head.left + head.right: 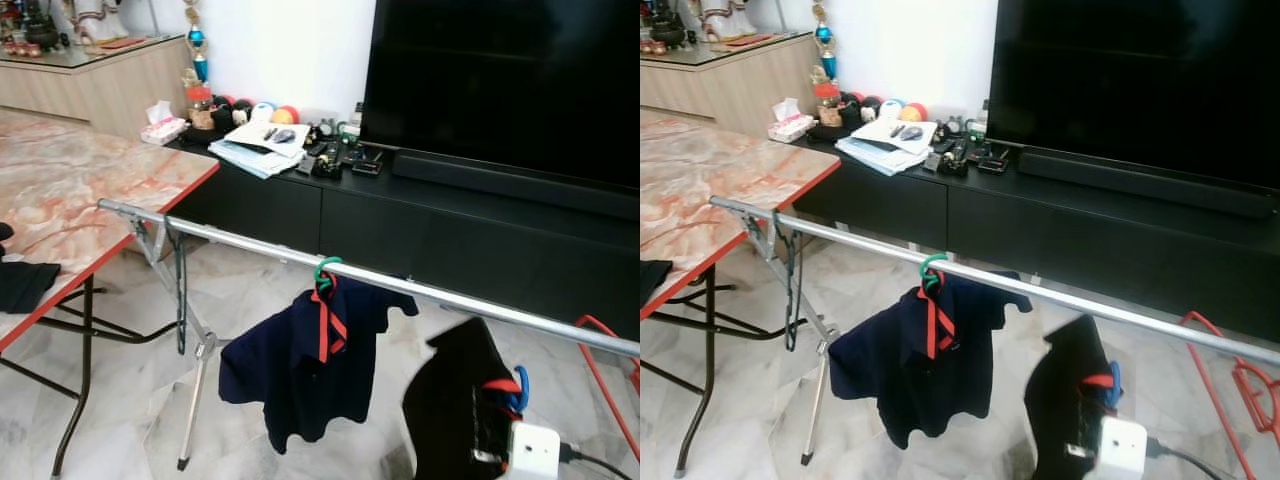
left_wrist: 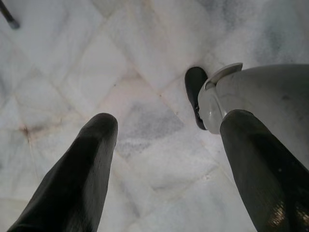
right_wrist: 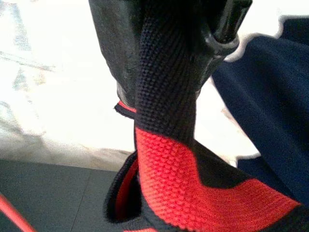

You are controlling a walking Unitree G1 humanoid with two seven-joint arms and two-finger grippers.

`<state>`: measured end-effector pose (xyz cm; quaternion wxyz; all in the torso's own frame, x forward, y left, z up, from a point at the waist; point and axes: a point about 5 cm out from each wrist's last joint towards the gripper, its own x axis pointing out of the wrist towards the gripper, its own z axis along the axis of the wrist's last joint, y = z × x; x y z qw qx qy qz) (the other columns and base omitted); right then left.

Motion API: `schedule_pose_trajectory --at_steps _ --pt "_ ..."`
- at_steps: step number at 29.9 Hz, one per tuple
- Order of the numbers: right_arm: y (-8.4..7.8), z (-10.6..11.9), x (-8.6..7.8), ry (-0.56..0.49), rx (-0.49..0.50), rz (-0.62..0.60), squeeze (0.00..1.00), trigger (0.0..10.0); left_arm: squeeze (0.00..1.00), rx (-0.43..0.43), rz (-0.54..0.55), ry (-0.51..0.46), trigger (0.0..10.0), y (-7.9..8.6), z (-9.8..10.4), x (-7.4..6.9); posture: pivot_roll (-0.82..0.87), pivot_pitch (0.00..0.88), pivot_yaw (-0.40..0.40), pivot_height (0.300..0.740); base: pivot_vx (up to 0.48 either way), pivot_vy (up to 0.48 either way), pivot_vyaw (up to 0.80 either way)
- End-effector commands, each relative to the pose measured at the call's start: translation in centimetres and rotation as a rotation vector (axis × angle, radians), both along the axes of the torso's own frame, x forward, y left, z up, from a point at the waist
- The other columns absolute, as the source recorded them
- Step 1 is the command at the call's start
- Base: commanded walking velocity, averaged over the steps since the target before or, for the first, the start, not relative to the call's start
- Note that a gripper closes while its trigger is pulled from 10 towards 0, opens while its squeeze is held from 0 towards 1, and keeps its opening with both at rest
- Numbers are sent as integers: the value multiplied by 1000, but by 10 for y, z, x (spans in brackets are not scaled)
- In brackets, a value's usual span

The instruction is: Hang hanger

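A silver rail (image 1: 400, 285) of a drying rack runs across in front of me. A navy shirt (image 1: 300, 370) with a red collar hangs from it on a green hanger (image 1: 326, 270). Lower right and below the rail, my right gripper (image 3: 169, 58) is shut on the black and red collar of a black shirt (image 1: 455, 400). That shirt sits on a blue hanger (image 1: 520, 390), whose hook is under the rail and not touching it. My left gripper (image 2: 169, 159) hangs open over the marble floor beside my leg (image 2: 260, 96).
A marble-top folding table (image 1: 70, 190) with a red edge stands at the left, a black cloth (image 1: 25, 285) on it. Behind the rail are a black TV cabinet (image 1: 400, 225) and a TV (image 1: 500, 80). A red wire frame (image 1: 600, 365) stands far right. The rack's legs (image 1: 195, 370) spread at the left.
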<state>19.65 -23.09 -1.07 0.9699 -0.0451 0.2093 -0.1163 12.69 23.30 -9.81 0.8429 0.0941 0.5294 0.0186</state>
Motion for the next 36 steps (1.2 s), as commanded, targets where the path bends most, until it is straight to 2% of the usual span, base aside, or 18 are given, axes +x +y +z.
schedule_pose_trajectory --at_steps 1,4,7,8,9,10,11,14,16,17,19,23,27,36 --pt "-6 0 2 30 -49 11 0 0 0 6 -11 20 10000 1 -2 -5 36 0 -16 740 0 0 0" --pt "-13 -15 -4 117 -42 -5 0 0 0 6 -3 19 10000 2 -2 -6 33 0 -19 740 0 0 0" --pt "-10 -28 -7 180 7 -13 0 0 0 5 1 20 10000 2 -2 -7 36 0 -21 740 0 0 0" --pt "-4 -35 -7 201 43 13 0 2667 0 4 2 20 10000 2 -2 -7 39 0 -14 740 0 0 0" --pt "-4 -35 -7 201 43 13 0 2667 0 4 2 20 10000 2 -2 -7 39 0 -14 740 0 0 0" --pt "4 -42 -7 241 52 43 0 7961 0 6 0 20 10000 3 -1 -7 38 0 -6 740 0 0 0" --pt "7 -47 -8 270 64 40 0 10000 0 7 0 20 10000 3 -1 -6 42 0 -3 740 0 0 0" --pt "16 -61 -15 364 131 18 0 10000 0 16 16 7 10000 8 1 -4 43 0 6 740 0 0 0" --pt "18 -65 -18 390 146 24 0 10000 0 17 16 7 10000 8 1 -3 43 0 9 740 0 0 0" --pt "21 -71 -26 449 150 32 0 10000 0 20 11 8 10000 9 1 -3 44 0 16 740 0 0 0" --pt "22 -75 -32 484 166 22 0 10000 0 22 11 9 10000 9 1 -4 43 0 18 740 0 0 0" --pt "17 -78 -39 508 175 5 0 10000 0 24 13 10 10000 10 1 -4 51 0 19 740 0 0 0" --pt "15 -77 -37 487 183 1 0 10000 0 27 22 12 10000 12 1 -7 47 0 21 740 0 0 0" --pt "12 -80 -44 527 164 -8 0 10000 0 28 32 15 10000 14 1 -8 55 0 12 740 0 0 0"
